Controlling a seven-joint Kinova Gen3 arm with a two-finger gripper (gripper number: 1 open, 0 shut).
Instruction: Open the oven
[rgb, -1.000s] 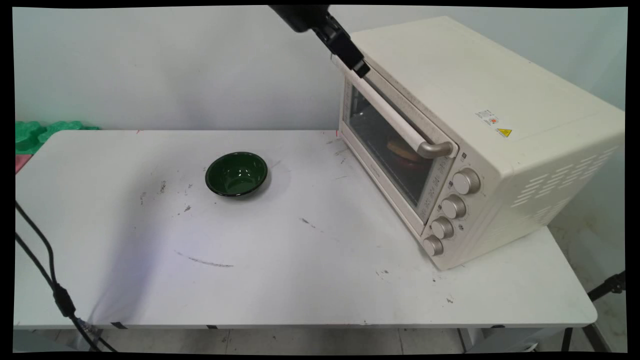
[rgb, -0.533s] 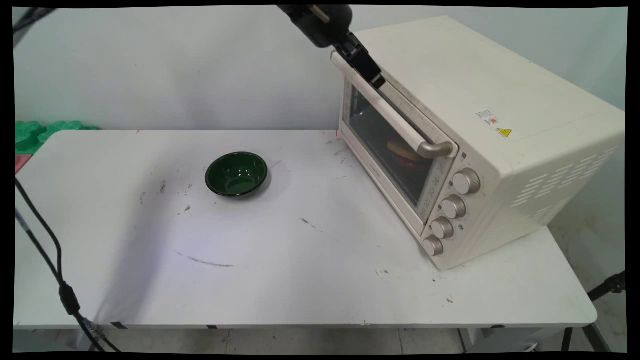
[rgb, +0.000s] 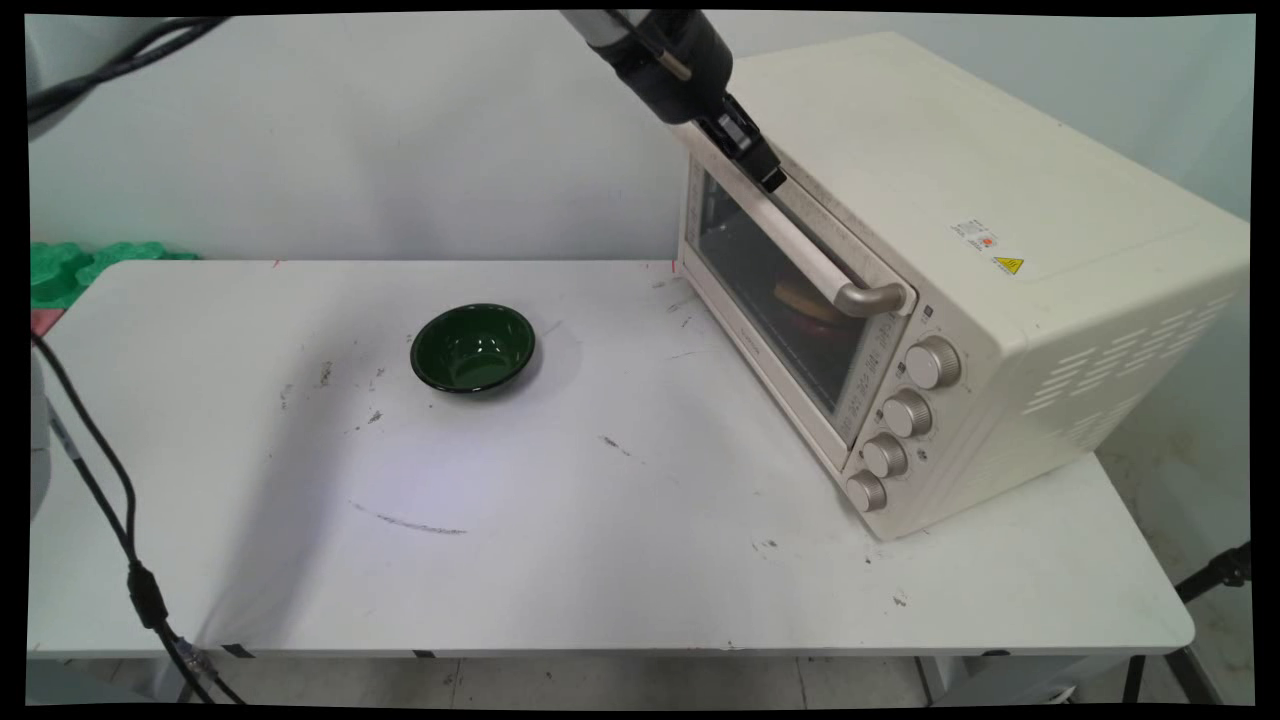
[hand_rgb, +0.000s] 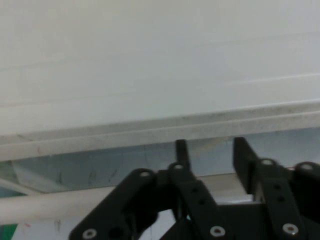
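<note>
Main view, tool (rgb: 765, 172) at cream oven (rgb: 960, 250) door handle (rgb: 790, 235)

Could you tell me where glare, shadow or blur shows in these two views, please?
Main view: sharp; a soft shadow spreads over the table left of the green bowl, whose inside shows small glints; the oven door glass is dim. Hand view: the gripper linkage and oven handle look soft.

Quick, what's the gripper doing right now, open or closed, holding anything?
Gripper: open, its fingers on either side of the toaster oven's door handle, not clamped on it.
</note>
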